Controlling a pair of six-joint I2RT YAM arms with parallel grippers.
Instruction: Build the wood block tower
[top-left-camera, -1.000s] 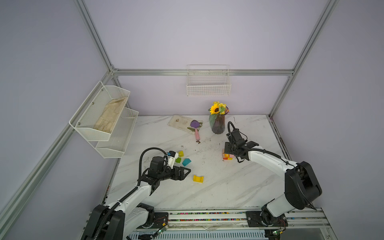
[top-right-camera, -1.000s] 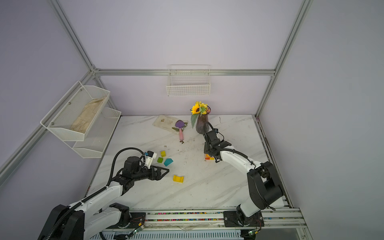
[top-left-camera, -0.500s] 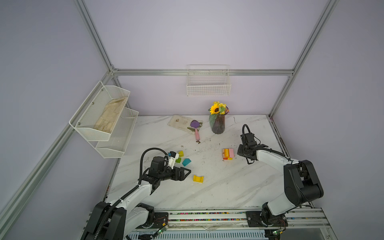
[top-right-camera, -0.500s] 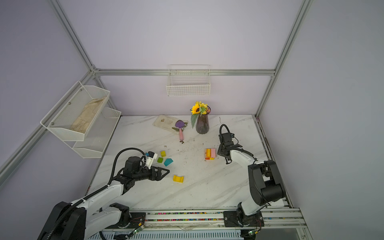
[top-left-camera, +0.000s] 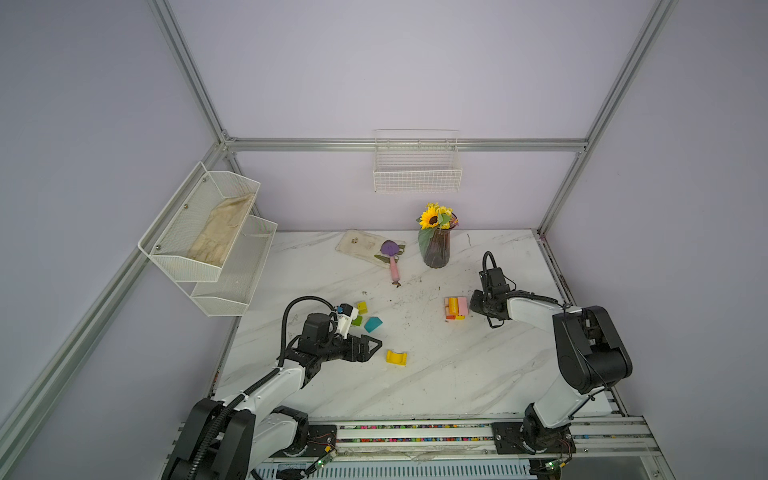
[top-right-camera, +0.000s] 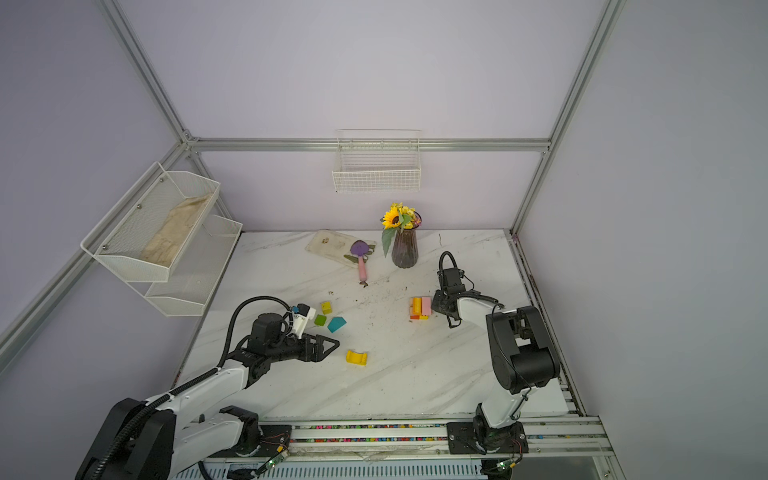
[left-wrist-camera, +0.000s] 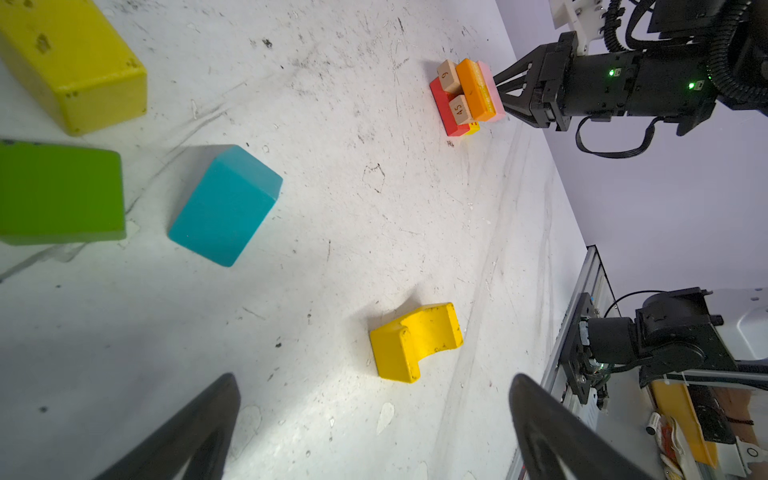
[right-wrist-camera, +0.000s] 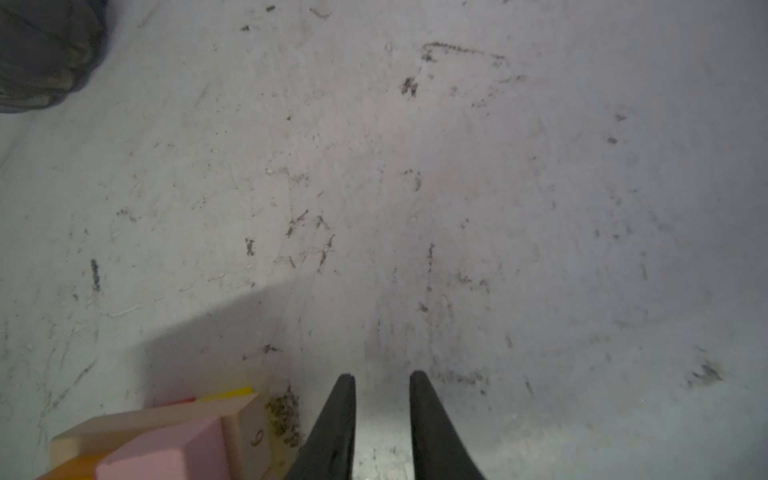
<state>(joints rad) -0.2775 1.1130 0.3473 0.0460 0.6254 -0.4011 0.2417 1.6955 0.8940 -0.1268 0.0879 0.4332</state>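
On the table (top-left-camera: 457, 374) we see the tower (top-left-camera: 455, 308) right of centre, with the right gripper (top-left-camera: 471, 305) just beside it on its right. Behind it stands the vase (top-left-camera: 435, 249). Well to the left lie the pointed block (top-left-camera: 372, 324) and, before it, the arch block (top-left-camera: 396, 358).

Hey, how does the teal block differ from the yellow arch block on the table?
Shape: the teal block is solid with a pointed end; the yellow arch block has a curved notch cut out. Place: the teal block lies close beside the green block; the yellow arch block lies alone, in front of the open left gripper. Both lie loose on the table, unheld, well apart from the tower.
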